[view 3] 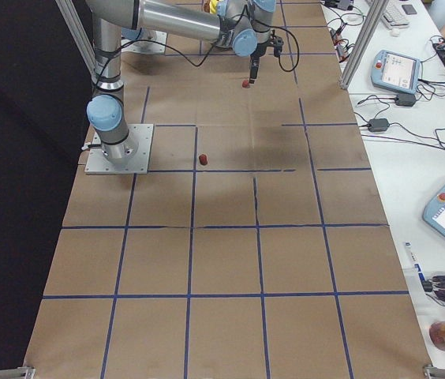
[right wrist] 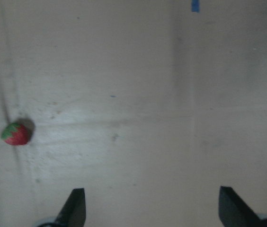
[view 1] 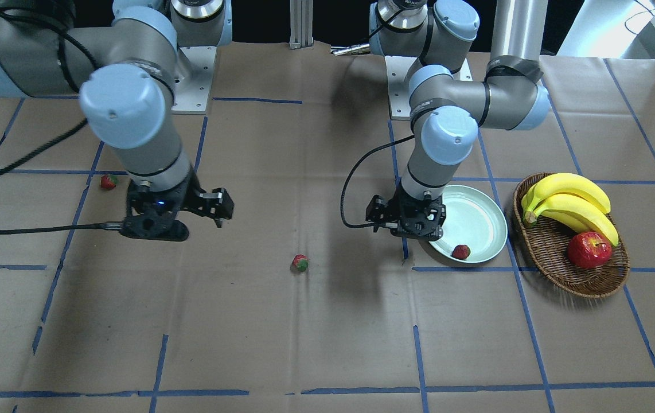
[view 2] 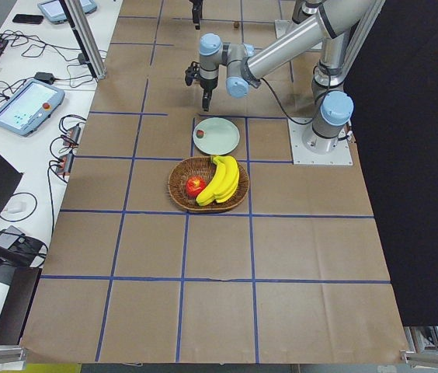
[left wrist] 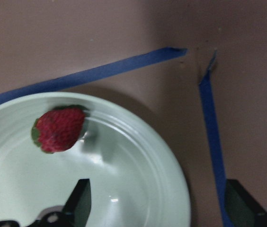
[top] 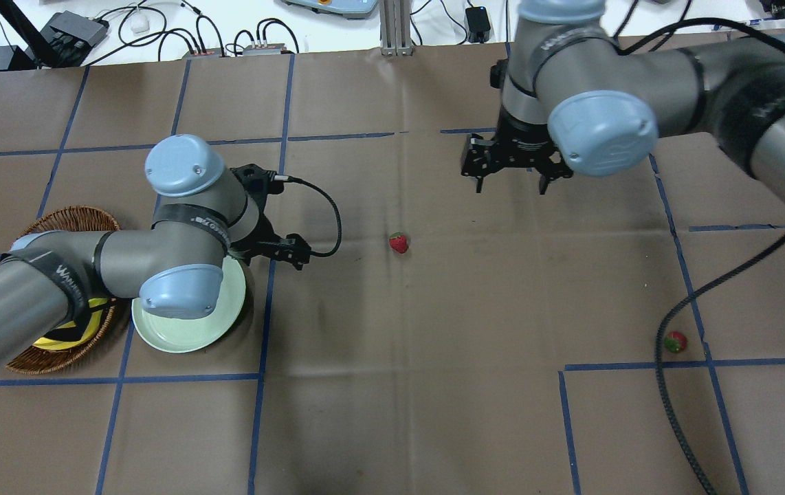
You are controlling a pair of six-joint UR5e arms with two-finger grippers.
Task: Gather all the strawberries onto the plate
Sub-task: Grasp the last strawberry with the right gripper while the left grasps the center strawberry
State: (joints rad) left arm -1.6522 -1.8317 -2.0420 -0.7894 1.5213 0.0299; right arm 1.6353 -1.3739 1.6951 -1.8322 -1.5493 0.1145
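Already one strawberry (view 1: 461,251) lay in the plate (view 1: 476,218) near the basket, left gripper (view 1: 405,226) above, jaws spread, empty. The right gripper (top: 511,182), jaws spread, hovered near the central strawberry (view 1: 300,263), probably readying a pick.

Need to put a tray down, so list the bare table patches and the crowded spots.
Bare: the whole operators' side of the table, past the middle strawberry; also between that berry and the right tool. Crowded: the plate, basket and left tool sit packed together at the robot's left.
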